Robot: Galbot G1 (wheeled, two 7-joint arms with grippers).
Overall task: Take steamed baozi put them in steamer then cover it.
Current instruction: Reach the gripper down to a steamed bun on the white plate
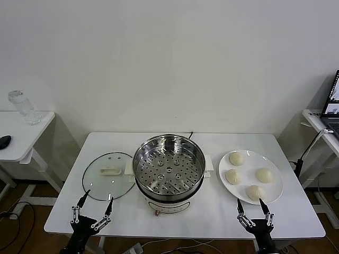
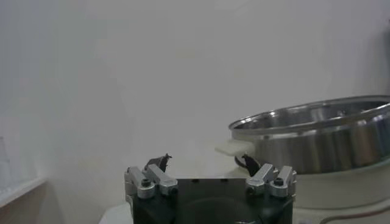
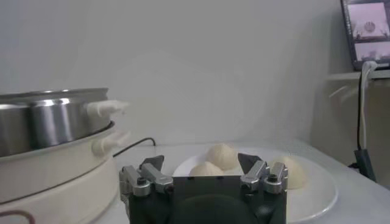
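Lying beyond right fingers [image 1: 262,205]: baozi [image 1: 255,192].

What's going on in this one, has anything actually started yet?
Nothing is being handled. Both arms wait at the table's near edge, the left gripper open in front of the cover, the right gripper open in front of the plate. The steamer stands uncovered and empty at mid-table, its cover flat on the table beside it. All four baozi sit on the plate.

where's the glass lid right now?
In the head view the cover lies flat on the table, on the robot's left side of the steamer, its rim close against the steamer's base, just beyond the open left claw.
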